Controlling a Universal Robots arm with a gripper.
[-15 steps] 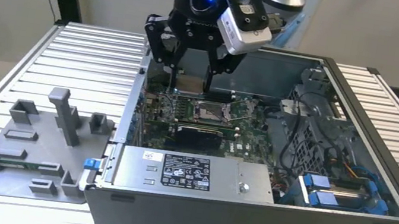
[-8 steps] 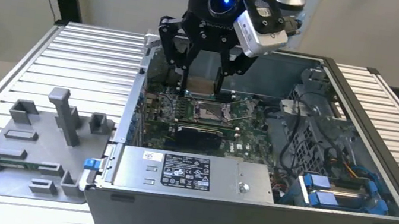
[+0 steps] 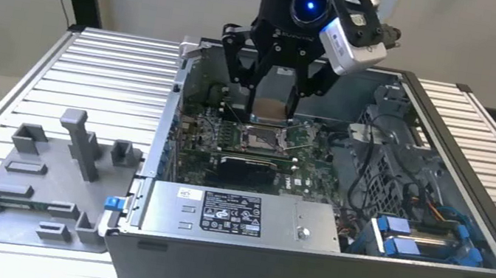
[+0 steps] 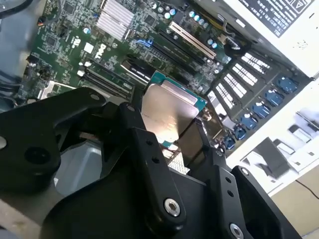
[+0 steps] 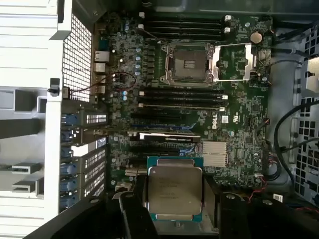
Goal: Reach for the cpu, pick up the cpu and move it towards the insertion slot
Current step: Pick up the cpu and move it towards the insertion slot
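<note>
The cpu [image 5: 175, 191] sits clamped between the black fingers [image 4: 149, 164] of the gripper [image 5: 174, 209], its silver lid facing the first wrist camera and its green-edged substrate showing at the rim in both wrist views; it is carried above the green motherboard [image 5: 239, 119], inside the open computer case [image 3: 471, 241]. The insertion slot [image 5: 189, 62] lies well apart from the chip in the first wrist view, its metal load frame [image 5: 234, 62] swung open beside it. In the exterior view the gripper hangs just above the socket area. The jaws are narrowed to the chip's width, gripping its edges. A slight tilt or slip in this edge-only hold could, I judge, land the chip askew on the socket contacts or drop it onto the board.
</note>
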